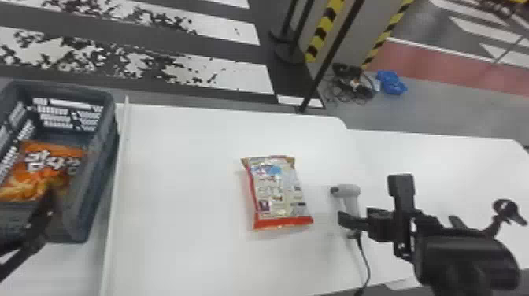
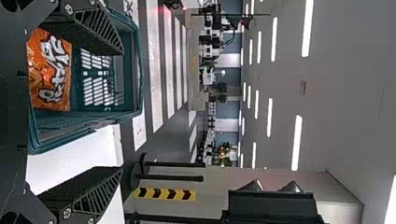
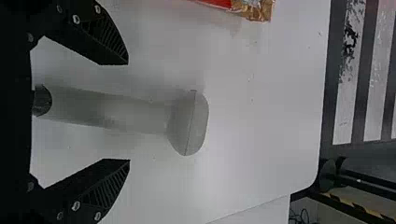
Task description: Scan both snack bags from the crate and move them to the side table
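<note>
White table, both grippers spread and empty

On the white table [image 1: 177, 252], by its right edge, the right gripper [image 1: 349, 222] has its fingers wide apart, one on each side of the scanner [image 1: 347, 190]'s handle, gripping nothing. Its wrist view cuts off most of the silver-and-red snack bag [image 1: 277, 191], which lies face down between the table's left and right edges.

Past the left edge, the left gripper [image 1: 46, 202] seems to hang over the crate [image 1: 103, 157]'s near side, close to the near right corner; its fingers are wide apart too, with nothing between them. The orange snack bag [image 1: 47, 163] lies in the crate, its lower part hidden behind a dark finger in the head view, which also crops the crate's left side.
</note>
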Robot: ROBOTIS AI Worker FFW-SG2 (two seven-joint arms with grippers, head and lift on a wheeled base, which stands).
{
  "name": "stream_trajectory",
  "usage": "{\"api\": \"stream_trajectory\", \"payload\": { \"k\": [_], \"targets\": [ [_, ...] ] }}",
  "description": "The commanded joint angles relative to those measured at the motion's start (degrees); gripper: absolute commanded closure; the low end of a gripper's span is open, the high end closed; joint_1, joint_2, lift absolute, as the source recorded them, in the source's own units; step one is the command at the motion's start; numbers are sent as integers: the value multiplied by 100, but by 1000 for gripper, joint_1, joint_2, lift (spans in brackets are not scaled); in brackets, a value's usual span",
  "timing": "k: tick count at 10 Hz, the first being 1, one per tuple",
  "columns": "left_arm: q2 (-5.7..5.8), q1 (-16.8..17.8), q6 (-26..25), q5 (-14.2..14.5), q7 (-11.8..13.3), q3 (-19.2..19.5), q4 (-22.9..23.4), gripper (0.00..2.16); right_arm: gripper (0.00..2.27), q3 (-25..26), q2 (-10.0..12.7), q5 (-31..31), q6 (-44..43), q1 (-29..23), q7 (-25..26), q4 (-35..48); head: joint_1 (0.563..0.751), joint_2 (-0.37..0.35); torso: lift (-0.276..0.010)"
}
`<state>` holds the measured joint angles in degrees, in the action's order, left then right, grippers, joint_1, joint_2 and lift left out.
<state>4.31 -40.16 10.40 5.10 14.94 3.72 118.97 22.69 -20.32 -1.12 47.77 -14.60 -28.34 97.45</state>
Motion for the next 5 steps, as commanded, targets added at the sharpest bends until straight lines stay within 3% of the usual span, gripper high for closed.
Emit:
{"api": "stream_trajectory", "payload": {
  "k": [1,2,3,4,5],
  "targets": [
    [0,0,1,0,9,-11,-5,124,377,-125,-130,-73,0,247,-75,-341,695,-350,-75],
    [0,0,1,0,9,-11,-5,124,620,-186,-156,-196,18,370,-233,-481,695,-350,-75],
    [0,0,1,0,9,-11,-5,124,1011,-221,-191,-222,18,414,-268,-543,695,-350,-75],
    [0,0,1,-9,9,-11,-5,124,1700,-256,-182,-231,18,441,-233,-543,695,-350,-75],
    [0,0,1,-9,9,-29,-5,124,2135,-256,-174,-231,159,467,-137,-543,695,-350,-75]
  ]
}}
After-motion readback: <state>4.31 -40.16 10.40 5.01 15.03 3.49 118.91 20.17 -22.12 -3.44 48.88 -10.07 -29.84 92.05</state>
